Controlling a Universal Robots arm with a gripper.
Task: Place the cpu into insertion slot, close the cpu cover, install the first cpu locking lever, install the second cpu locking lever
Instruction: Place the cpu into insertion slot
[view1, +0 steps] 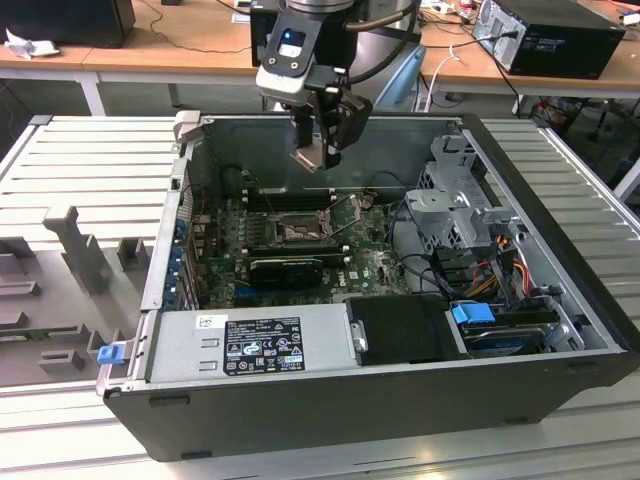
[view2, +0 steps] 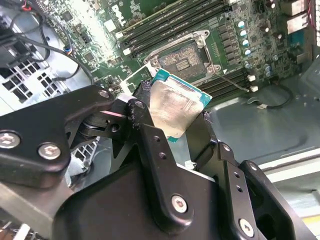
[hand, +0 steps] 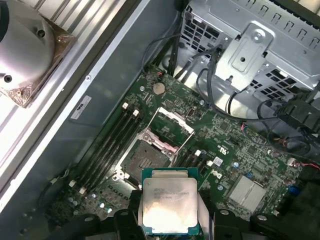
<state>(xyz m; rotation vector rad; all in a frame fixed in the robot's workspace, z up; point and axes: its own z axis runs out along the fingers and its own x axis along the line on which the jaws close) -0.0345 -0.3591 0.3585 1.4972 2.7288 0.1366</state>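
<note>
The end effector (view2: 172, 120) grips the cpu (hand: 169, 207) by its edges above the open insertion slot (hand: 139, 161); a tilted or offset descent could jam it.

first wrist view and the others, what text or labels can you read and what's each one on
cpu: faint printed lines on its face, too blurred to read.
power supply label: print too small to read.
white sticker on the case wall: unreadable.
Nothing can be quoted.

Electronics lab, cabled benches (view1: 180, 52), opened computer tower (view1: 400, 400)
</note>
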